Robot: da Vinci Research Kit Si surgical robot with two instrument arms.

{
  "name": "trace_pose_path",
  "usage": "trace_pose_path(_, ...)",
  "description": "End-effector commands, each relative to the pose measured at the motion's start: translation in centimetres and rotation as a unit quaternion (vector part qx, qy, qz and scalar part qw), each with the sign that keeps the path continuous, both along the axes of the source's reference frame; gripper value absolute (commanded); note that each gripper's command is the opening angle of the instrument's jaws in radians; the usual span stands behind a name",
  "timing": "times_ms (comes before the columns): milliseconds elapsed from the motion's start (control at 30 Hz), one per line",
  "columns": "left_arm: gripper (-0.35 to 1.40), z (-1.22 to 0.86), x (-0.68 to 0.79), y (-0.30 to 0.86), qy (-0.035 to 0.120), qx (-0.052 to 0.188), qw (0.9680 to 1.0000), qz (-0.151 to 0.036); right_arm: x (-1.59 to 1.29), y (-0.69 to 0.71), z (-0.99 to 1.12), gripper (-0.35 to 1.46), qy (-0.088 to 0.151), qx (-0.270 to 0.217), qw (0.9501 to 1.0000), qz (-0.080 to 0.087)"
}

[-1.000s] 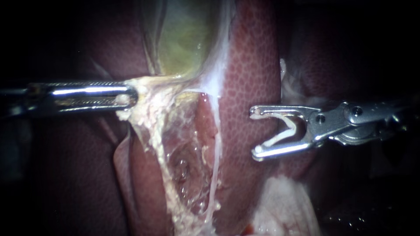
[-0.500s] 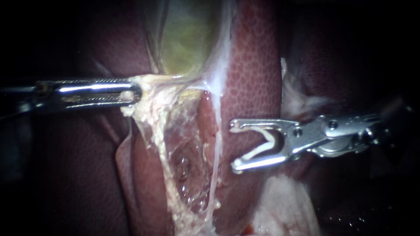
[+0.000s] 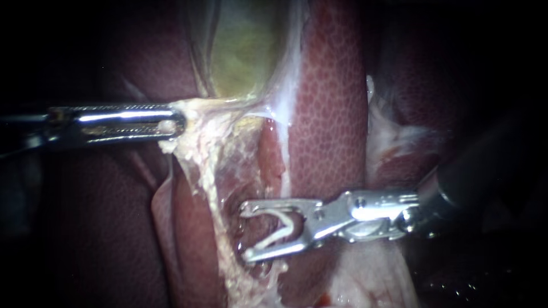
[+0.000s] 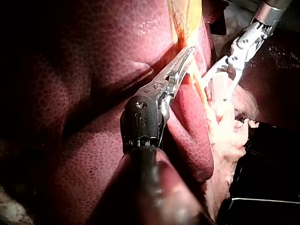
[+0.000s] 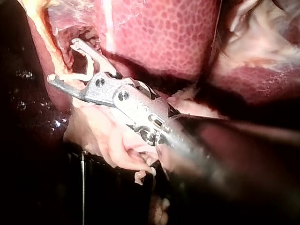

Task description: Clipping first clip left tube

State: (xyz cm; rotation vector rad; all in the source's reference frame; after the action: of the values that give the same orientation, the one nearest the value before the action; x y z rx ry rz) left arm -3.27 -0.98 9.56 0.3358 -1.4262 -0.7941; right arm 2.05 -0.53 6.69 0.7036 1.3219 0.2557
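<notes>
Bright metal set against wet, shining tissue.
The left instrument [image 3: 171, 122] is polished metal, glossy, with fine rough ridges along its jaws, and its shaft is dark and matt. The right instrument [image 3: 245, 232] is the same shiny metal, studded with small rivets. The clip [image 3: 283, 227] looks like smooth white plastic. The liver [image 3: 328, 114] is slick and finely pebbled, the gallbladder [image 3: 240, 57] smooth and thin-skinned, and the pale tissue [image 3: 200, 151] ragged, stringy and wet.

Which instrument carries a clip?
The right instrument: a white clip sits in its forked tip. The left instrument grips only pale tissue.
</notes>
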Motion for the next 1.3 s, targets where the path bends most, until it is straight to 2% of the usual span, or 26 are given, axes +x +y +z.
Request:
trace_pose_path(33,-0.35,0.00,0.00,0.00,0.000,0.000,1.0000,0.000,0.03,-0.03,0.03,0.59,0.000,0.003,1.0000,-0.002)
trace_pose_path(200,-0.35,0.00,0.00,0.00,-0.001,0.000,1.0000,-0.001,0.15,-0.12,0.11,0.59,0.002,0.010,0.9999,-0.009)
trace_pose_path(433,-0.35,0.01,0.00,0.00,0.000,0.000,1.0000,0.000,0.18,-0.13,0.12,0.59,0.002,0.009,0.9999,-0.009)
trace_pose_path(633,-0.35,0.02,0.00,-0.01,0.000,-0.001,1.0000,0.000,0.11,-0.05,0.04,0.58,0.003,0.013,0.9999,-0.010)
trace_pose_path(967,-0.35,0.03,0.00,-0.02,0.000,-0.001,1.0000,0.000,0.02,0.10,-0.22,0.58,0.005,0.021,0.9997,-0.010)
trace_pose_path(1300,-0.35,0.04,-0.02,-0.02,0.002,-0.001,1.0000,0.001,0.08,0.08,-0.22,0.58,0.005,0.020,0.9997,-0.010)
